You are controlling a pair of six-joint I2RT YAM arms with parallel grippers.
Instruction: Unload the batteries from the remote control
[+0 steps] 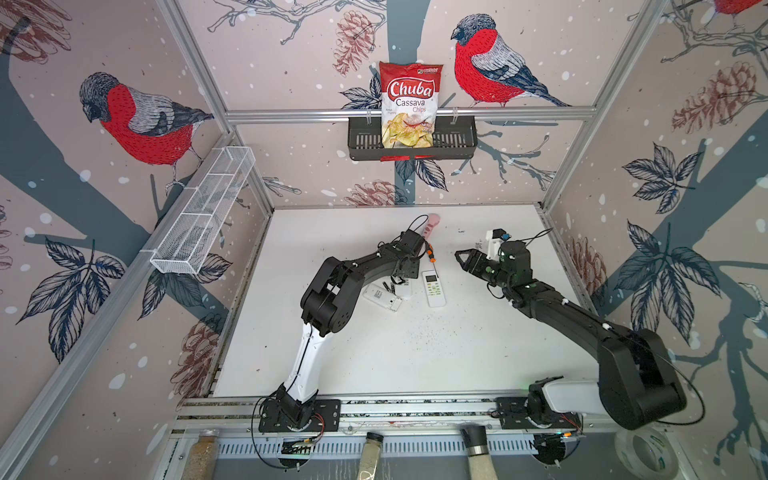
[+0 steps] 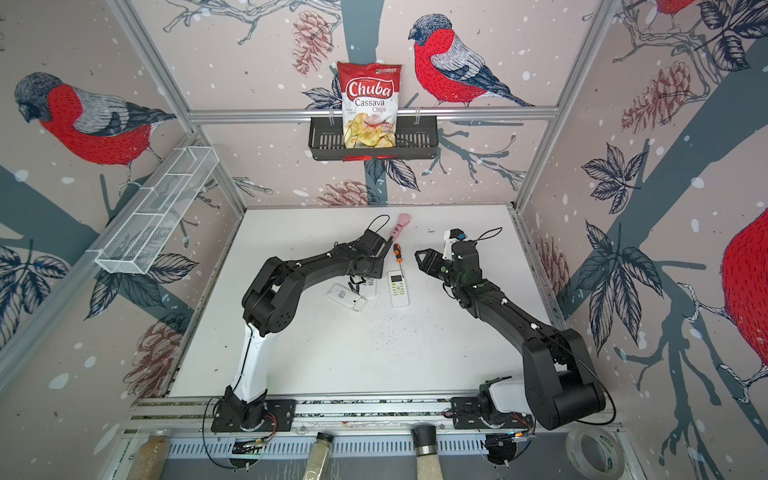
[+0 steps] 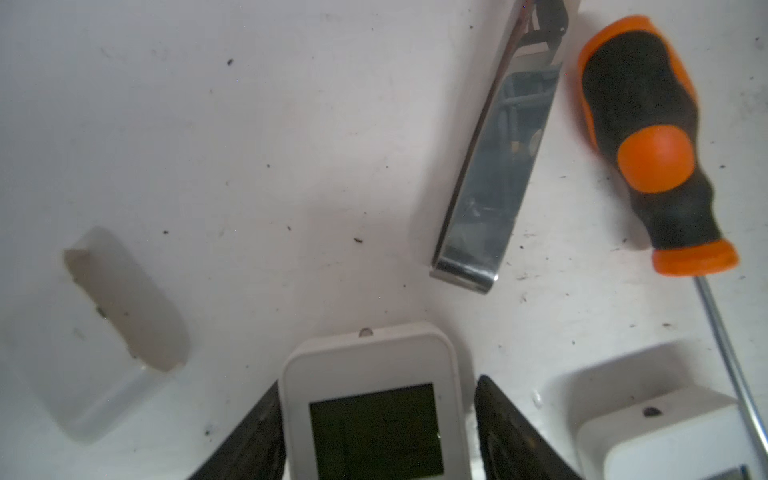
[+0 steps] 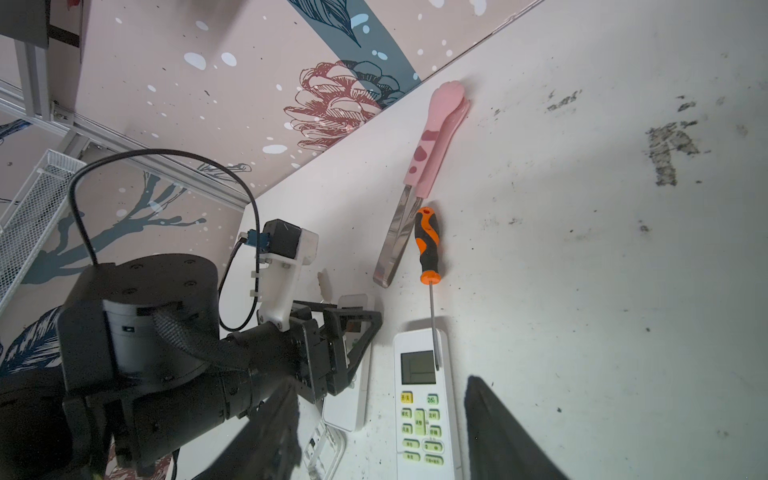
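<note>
Half-seen remote (image 3: 374, 357)
Left pincer (image 3: 378, 380) straddles it, grip unclear; right pincer (image 4: 381, 380) gapes empty; batteries (image 1: 389, 286) blurry at its nine o'clock.

Centre of both top views: the left arm (image 1: 374, 259) covers most of one remote (image 1: 406, 291); the batteries (image 1: 389, 287) beside it are too small to count.

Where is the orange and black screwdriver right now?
In both top views the screwdriver lies near the middle, beside the pink-handled tongs, its shaft reaching over the screen end of a white remote.
</note>
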